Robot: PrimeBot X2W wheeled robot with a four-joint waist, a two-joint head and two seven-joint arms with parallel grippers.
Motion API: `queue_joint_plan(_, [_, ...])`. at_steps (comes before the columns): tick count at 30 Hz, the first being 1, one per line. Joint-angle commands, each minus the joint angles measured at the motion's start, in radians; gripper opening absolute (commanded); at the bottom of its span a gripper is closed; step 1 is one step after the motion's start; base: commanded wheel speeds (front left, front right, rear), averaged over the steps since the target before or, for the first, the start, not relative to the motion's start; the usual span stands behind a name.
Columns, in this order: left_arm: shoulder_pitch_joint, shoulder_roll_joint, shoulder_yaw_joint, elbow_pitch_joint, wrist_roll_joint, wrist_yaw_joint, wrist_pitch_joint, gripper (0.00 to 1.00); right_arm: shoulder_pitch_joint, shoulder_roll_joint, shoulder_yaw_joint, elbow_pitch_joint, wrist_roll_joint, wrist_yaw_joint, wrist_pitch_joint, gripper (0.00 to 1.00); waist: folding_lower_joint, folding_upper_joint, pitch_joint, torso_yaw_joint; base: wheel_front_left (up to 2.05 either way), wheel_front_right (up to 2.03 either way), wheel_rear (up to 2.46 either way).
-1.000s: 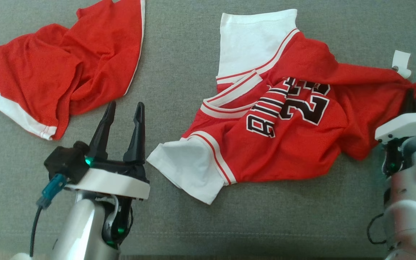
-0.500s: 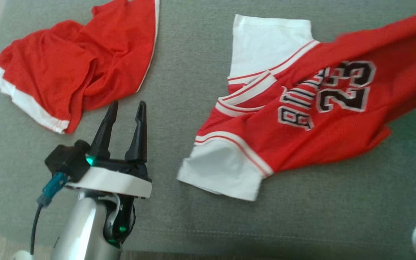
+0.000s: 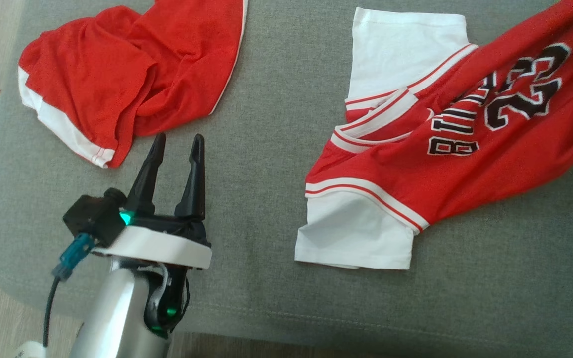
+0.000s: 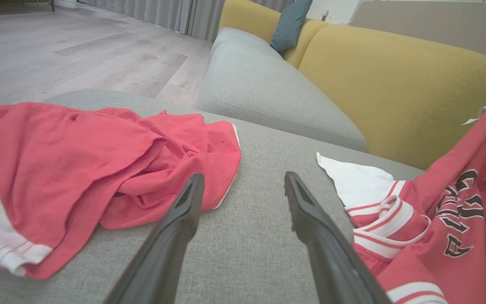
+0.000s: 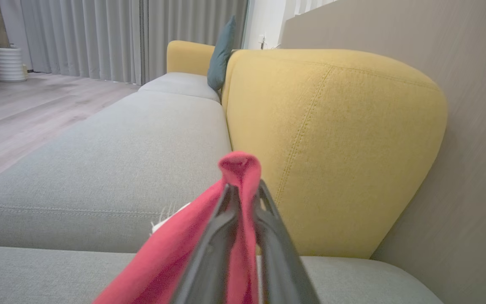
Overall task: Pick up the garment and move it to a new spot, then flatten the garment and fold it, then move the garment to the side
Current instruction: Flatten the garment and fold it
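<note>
The right jaws grip a red fold of the jersey (image 3: pixel 465 164), holding that end above the sofa seat (image 3: pixel 266 164); its white sleeves lie on the seat. The left jaws stand open over the seat.

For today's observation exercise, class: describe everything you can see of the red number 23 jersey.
Red jersey of thin knit-looking cloth, white sleeves, red-and-white striped trim, black white-edged lettering and 23. It lies rumpled on the grey cushion, one end lifted off it, where the right gripper is shut on a red fold.
</note>
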Motion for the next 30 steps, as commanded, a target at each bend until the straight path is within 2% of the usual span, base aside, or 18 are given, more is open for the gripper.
queue_joint_plan(1, [-0.035, 0.006, 0.030, -0.034, -0.005, 0.005, -0.005, 1.00, -0.033, -0.009, 0.014, -0.010, -0.012, 0.007, -0.022, 1.00, -0.0002, 0.0000, -0.002, -0.002, 0.00, 0.00, 0.00])
queue_joint_plan(9, [-0.023, 0.006, 0.040, -0.030, 0.004, 0.009, -0.005, 1.00, 0.042, 0.036, 0.031, 0.054, 0.002, 0.007, -0.108, 1.00, -0.0002, 0.0000, -0.050, -0.037, 0.00, 0.00, 0.00])
queue_joint_plan(14, [-0.006, 0.006, 0.051, -0.034, 0.009, 0.010, -0.005, 1.00, 0.139, 0.084, 0.078, 0.032, 0.060, 0.007, -0.171, 1.00, -0.0002, 0.0000, -0.109, -0.074, 0.00, 0.00, 0.00])
queue_joint_plan(22, [0.040, 0.006, 0.051, -0.040, 0.009, 0.026, -0.005, 1.00, 0.372, 0.171, 0.150, -0.145, 0.195, 0.007, -0.204, 1.00, -0.0002, 0.0000, -0.199, -0.120, 0.00, 0.00, 0.00])
queue_joint_plan(30, [0.073, 0.006, 0.044, -0.049, 0.014, 0.035, -0.005, 1.00, 0.621, 0.230, 0.188, -0.358, 0.258, 0.007, -0.202, 1.00, -0.0002, 0.0000, -0.244, -0.152, 0.00, 0.00, 0.00])
